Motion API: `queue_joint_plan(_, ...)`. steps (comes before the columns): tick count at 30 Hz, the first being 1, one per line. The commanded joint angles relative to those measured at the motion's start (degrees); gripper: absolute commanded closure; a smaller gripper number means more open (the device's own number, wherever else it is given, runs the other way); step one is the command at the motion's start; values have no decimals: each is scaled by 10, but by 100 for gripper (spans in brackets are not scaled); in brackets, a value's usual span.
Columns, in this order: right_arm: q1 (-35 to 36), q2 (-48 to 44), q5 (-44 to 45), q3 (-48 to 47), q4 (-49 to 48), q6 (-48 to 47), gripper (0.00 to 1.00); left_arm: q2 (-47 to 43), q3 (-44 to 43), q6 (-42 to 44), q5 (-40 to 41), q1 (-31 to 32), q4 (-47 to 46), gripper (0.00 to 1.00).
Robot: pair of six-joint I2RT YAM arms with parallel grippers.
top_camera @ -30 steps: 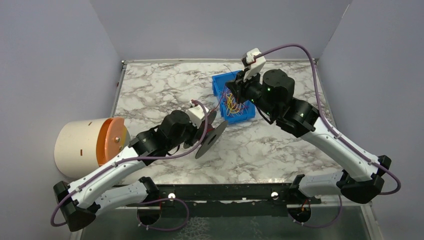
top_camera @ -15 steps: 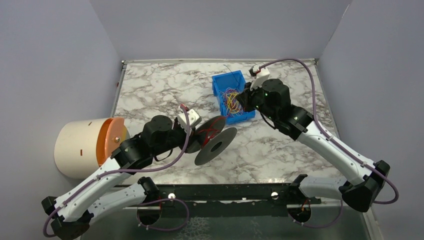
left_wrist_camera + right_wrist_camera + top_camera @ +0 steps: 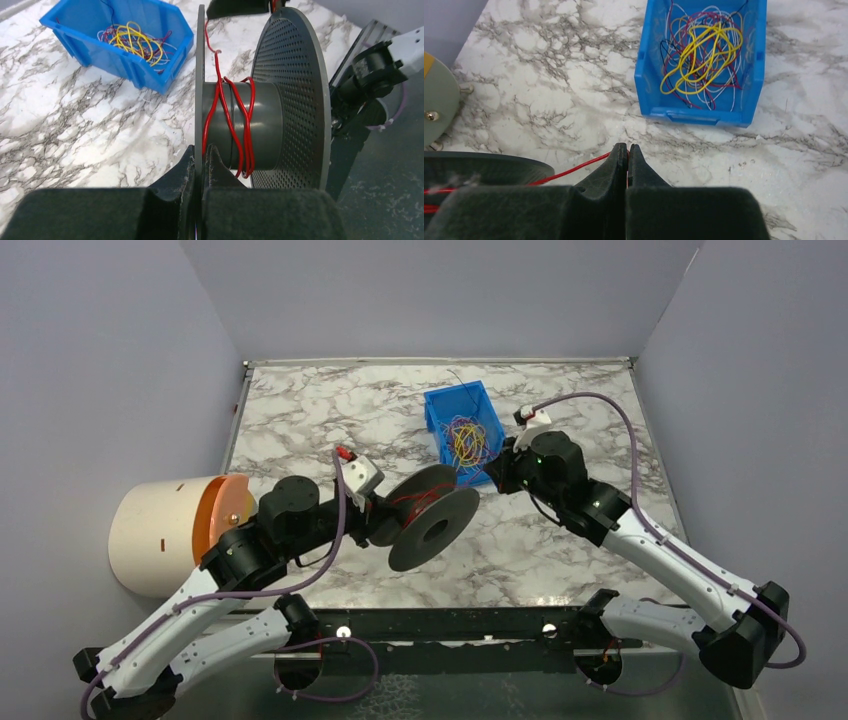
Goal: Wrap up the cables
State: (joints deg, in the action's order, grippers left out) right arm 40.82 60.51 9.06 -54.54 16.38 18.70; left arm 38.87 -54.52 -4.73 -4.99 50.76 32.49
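A dark grey spool lies tilted above the table's middle, and my left gripper is shut on its thin flange. A red cable loops a few turns around the hub. From the spool the red cable runs to my right gripper, which is shut on it just in front of the blue bin. In the top view the right gripper sits beside the near end of the bin. Loose cables, yellow, red and purple, lie tangled inside the bin.
A cream cylinder with an orange face stands at the table's left edge, close to the left arm. Grey walls close in the back and sides. A black rail runs along the near edge between the arm bases.
The left arm has risen with the spool, which now shows more red cable on its hub. The right arm has come down from over the bin to its near corner.
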Motion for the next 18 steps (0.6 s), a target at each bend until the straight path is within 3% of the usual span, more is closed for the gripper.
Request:
queue_joint_plan(1, -5, -16, -24, 32, -25, 37, 99, -38, -28, -40, -1, 3, -97, 100)
queue_joint_plan(18, -5, -64, -143, 166, -112, 124, 99, -91, 14, -140, 153, 3, -265, 100)
